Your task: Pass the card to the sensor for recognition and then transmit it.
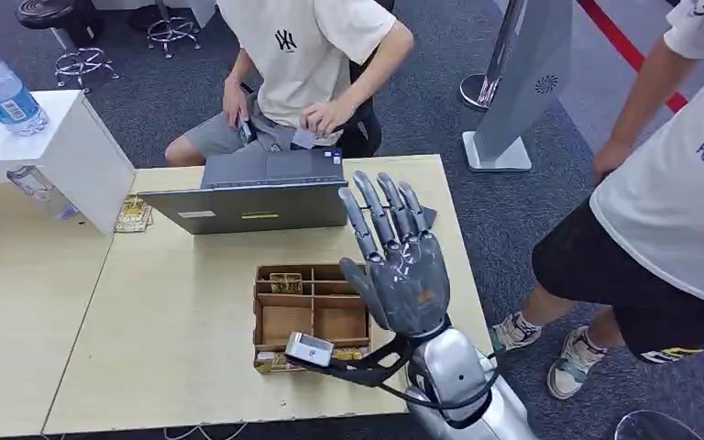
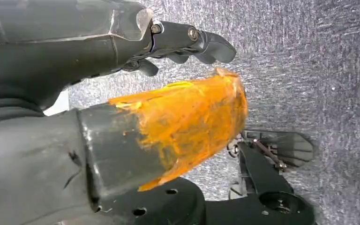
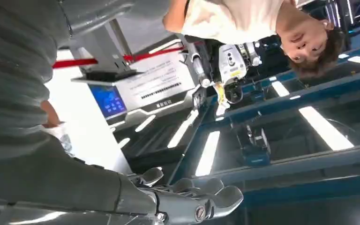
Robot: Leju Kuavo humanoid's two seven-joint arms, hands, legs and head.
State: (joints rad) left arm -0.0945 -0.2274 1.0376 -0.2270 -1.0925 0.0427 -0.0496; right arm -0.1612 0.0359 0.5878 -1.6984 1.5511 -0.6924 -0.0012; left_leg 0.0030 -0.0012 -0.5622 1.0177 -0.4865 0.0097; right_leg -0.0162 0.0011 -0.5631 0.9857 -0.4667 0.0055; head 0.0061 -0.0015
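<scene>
1. Right robot hand (image 1: 401,266) is raised over the desk (image 1: 174,339), fingers apart and empty, pointing up, likely ready to receive
2. A card (image 1: 304,138) sits with the seated person (image 1: 302,55), far side
3. Left robot hand (image 2: 187,42) hangs down, fingers open, empty

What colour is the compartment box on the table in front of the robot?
Brown, like cardboard: the compartment box shows best in the head view.

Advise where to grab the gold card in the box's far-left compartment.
Probably pinch the gold card by its upper edge, coming straight down from above: the cardboard box's dividers wall in its sides, leaving only the top exposed. The right hand is open and nearest.
</scene>
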